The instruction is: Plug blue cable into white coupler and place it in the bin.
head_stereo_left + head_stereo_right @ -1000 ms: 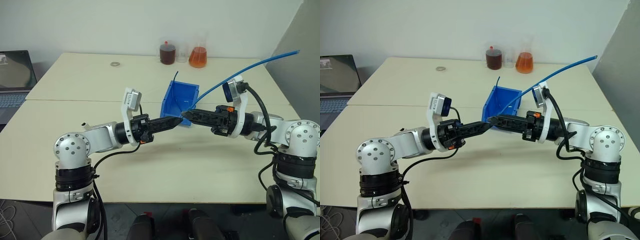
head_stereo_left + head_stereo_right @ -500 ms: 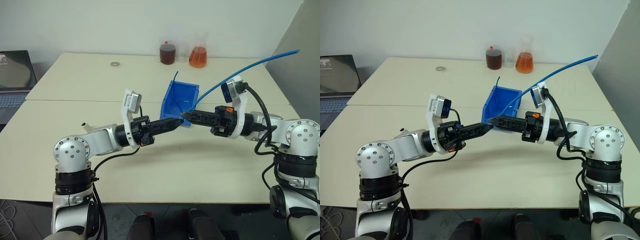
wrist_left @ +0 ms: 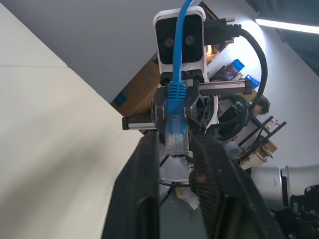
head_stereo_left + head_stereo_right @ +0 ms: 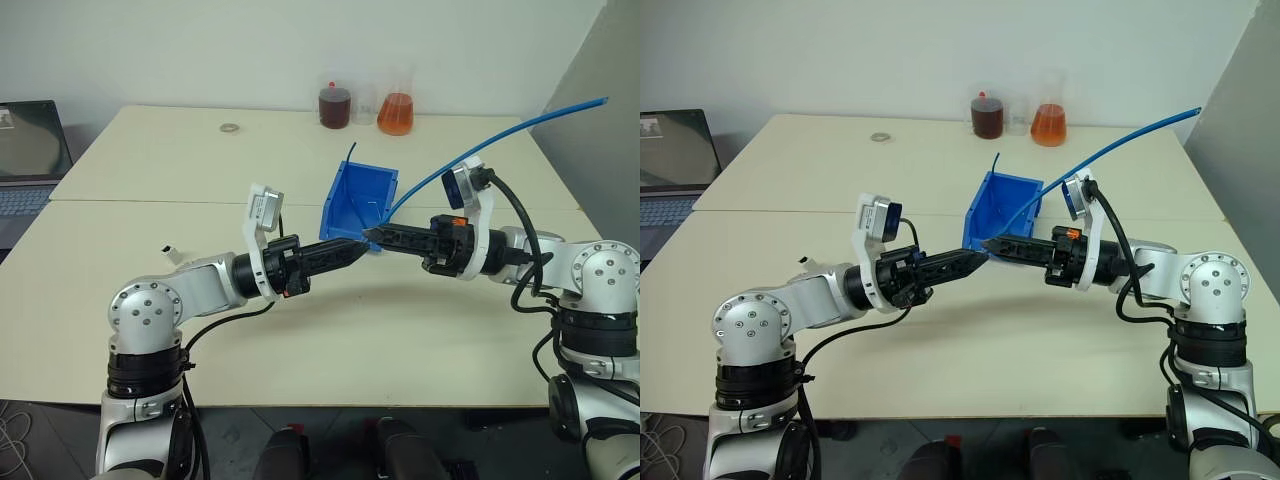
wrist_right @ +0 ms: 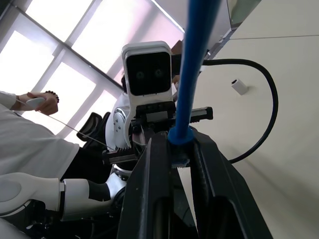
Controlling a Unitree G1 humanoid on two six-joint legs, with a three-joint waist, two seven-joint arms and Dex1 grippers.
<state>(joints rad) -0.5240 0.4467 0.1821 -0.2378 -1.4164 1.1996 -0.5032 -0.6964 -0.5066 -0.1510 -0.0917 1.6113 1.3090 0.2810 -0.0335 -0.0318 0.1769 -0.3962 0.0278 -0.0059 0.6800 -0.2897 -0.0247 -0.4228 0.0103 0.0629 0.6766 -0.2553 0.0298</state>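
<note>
My two grippers meet tip to tip just in front of the bin [image 4: 345,200], a bright blue box on the table's middle. My right gripper [image 5: 177,139] is shut on the blue cable [image 4: 480,145] just behind its plug; the cord arcs up and away to the right. My left gripper [image 3: 175,137] stands slightly open, its fingers [image 3: 149,164] flanking the plug [image 3: 177,132] with a narrow gap on each side. The white coupler [image 4: 168,252] lies loose on the table beside my left arm, apart from both grippers.
Two flasks, one dark [image 4: 335,105] and one orange [image 4: 396,112], stand at the table's back edge. A laptop [image 4: 30,160] sits at the far left and a small ring [image 4: 231,128] lies at the back. A grey panel [image 4: 600,100] stands at the right.
My right gripper is still closed on the blue cable behind the plug. My left gripper's fingers have parted a little from the plug. My left arm has moved a little; my right arm has hardly moved.
</note>
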